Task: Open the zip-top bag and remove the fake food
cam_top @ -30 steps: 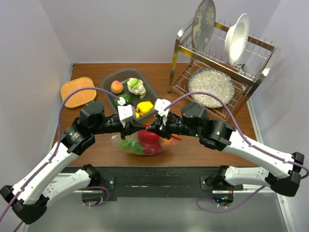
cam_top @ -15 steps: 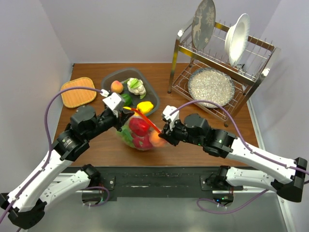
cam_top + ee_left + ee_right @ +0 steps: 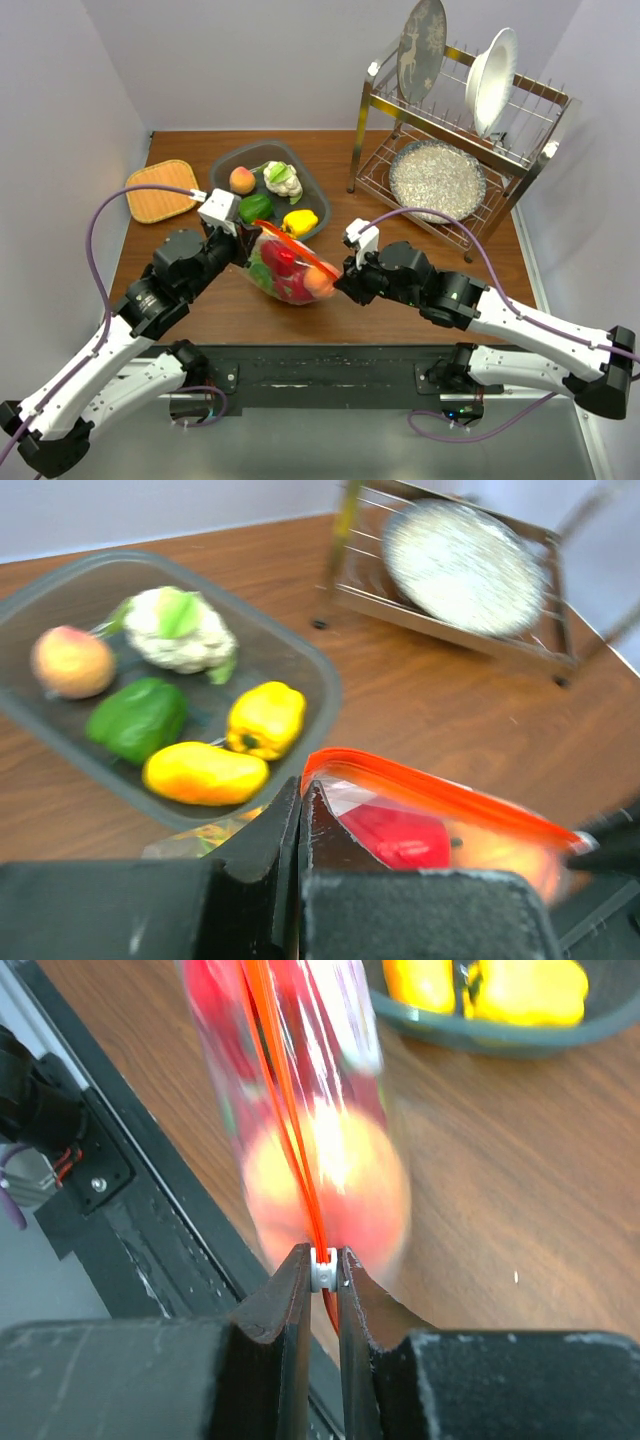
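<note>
The zip-top bag [image 3: 285, 268] hangs between my two grippers above the table, with its orange-red zip strip [image 3: 300, 250] stretched taut on top. Inside are a red bell pepper [image 3: 283, 262], an orange piece [image 3: 320, 283] and green pieces [image 3: 262, 275]. My left gripper [image 3: 250, 240] is shut on the bag's left end by the strip [image 3: 300, 792]. My right gripper [image 3: 340, 276] is shut on the small white slider [image 3: 322, 1273] at the strip's right end. The left wrist view shows the strip [image 3: 430, 792] and the pepper [image 3: 400, 837]. The right wrist view shows the orange piece [image 3: 330, 1185], blurred.
A grey tray [image 3: 230, 160] behind the bag holds a peach, a cauliflower, a green pepper and yellow pieces. An orange woven mat [image 3: 160, 190] lies at the far left. A dish rack [image 3: 455, 130] with plates and a white bowl stands at the back right. A black rail [image 3: 320, 365] edges the table's front.
My grippers were close together over the bag's middle and have drawn apart, the left toward the back left, the right toward the front right. The strip is now stretched between them and the bag sits more upright.
</note>
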You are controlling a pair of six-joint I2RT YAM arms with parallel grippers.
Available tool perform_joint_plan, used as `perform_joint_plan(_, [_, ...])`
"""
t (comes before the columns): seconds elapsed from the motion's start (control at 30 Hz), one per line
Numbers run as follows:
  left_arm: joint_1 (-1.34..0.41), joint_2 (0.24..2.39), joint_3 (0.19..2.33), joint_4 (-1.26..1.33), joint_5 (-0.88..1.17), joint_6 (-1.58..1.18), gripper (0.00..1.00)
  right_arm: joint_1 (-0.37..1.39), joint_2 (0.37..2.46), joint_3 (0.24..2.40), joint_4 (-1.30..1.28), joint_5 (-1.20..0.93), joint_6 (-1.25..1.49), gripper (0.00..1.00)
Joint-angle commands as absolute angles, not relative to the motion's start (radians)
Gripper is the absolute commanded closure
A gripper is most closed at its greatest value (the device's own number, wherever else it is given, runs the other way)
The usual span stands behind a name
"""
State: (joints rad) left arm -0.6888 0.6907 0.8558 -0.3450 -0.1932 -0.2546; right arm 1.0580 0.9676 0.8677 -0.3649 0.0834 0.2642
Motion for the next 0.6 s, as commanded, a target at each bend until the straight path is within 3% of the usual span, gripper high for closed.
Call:
perform_joint_plan(0.0, [-0.664,0.647,0.874,-0.215,-0.515,-0.33,1.0,1.055,0.937,0.854,-0.574,0.118,0.318,0.98])
perform_joint_plan(0.2, [-0.663,0.612,0.824,-0.196,-0.542,-0.406,1.0,1.055,0.953,0.888,-0.606,0.074,0.322,0.98])
perform_joint_plan(0.27, [-0.664,0.585,0.772,-0.143,-0.488,-0.406,1.0,1.055,0.957,0.888,-0.572,0.043,0.316,0.93])
perform_joint_plan(0.57, [-0.663,0.485,0.649,0.044,-0.227,-0.275,1.0,1.055,1.032,0.965,-0.476,0.092,0.242,0.43])
